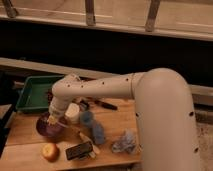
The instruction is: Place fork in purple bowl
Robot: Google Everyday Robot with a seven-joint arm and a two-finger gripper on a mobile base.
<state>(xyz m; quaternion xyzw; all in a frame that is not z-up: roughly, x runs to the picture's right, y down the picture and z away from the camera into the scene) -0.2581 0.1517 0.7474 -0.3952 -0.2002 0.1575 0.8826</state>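
Note:
The purple bowl [45,129] stands at the left of the wooden table, just in front of the green tray. My gripper [52,120] hangs over the bowl's right half, pointing down into it. A slim pale metal fork [62,124] sticks out of the gripper to the right, across the bowl's rim, and the gripper is partly open. The fork's other end is hidden by the gripper. My white arm reaches in from the right and covers the back of the table.
A green tray [31,95] sits at the back left. A white cup [73,113], a blue object [95,129] and a black-handled knife [104,104] lie right of the bowl. In front are an orange fruit [50,151], a dark packet [80,150], a pale-handled utensil [88,140] and a crumpled cloth [124,142].

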